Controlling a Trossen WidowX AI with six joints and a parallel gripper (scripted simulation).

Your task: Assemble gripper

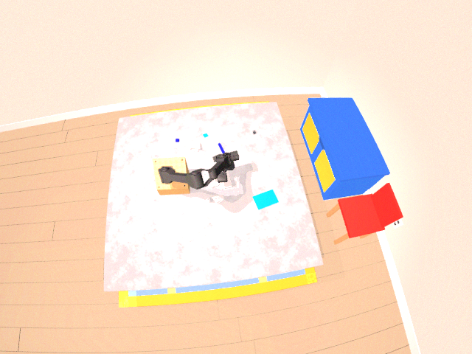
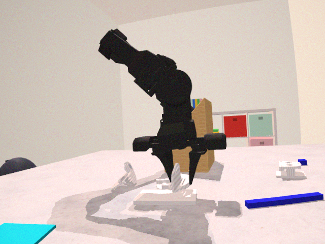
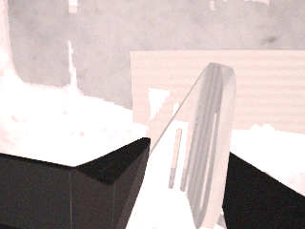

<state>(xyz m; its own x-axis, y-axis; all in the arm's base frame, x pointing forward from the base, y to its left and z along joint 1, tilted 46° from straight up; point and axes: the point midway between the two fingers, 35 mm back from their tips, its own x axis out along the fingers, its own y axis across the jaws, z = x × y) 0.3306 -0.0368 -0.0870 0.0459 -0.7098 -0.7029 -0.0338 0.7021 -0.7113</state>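
My gripper (image 2: 181, 183) (image 3: 183, 152) is shut on a white ribbed jaw (image 2: 175, 177) (image 3: 214, 143), which stands upright between the fingertips. The jaw's lower end is low over a flat white block (image 2: 165, 199) (image 3: 162, 67), apparently the gripper base; whether they touch is unclear. A low white rounded part (image 2: 162, 183) shows behind the block, partly hidden by the held jaw. The other white jaw (image 2: 127, 176) (image 1: 216, 199) rests tilted on the table. A white part with a flat top (image 2: 290, 164) (image 1: 199, 147), possibly the housing plate, stands apart at right. Pins and teeth are not distinguishable.
A blue bar (image 1: 221, 147) (image 2: 284, 200) lies beside the work area. A cyan sheet (image 1: 265, 199) (image 2: 23, 233) lies on the other side. A blue cube (image 1: 177, 140) (image 2: 302, 161), small cyan piece (image 1: 205, 135) and small dark object (image 1: 254, 132) are farther off.
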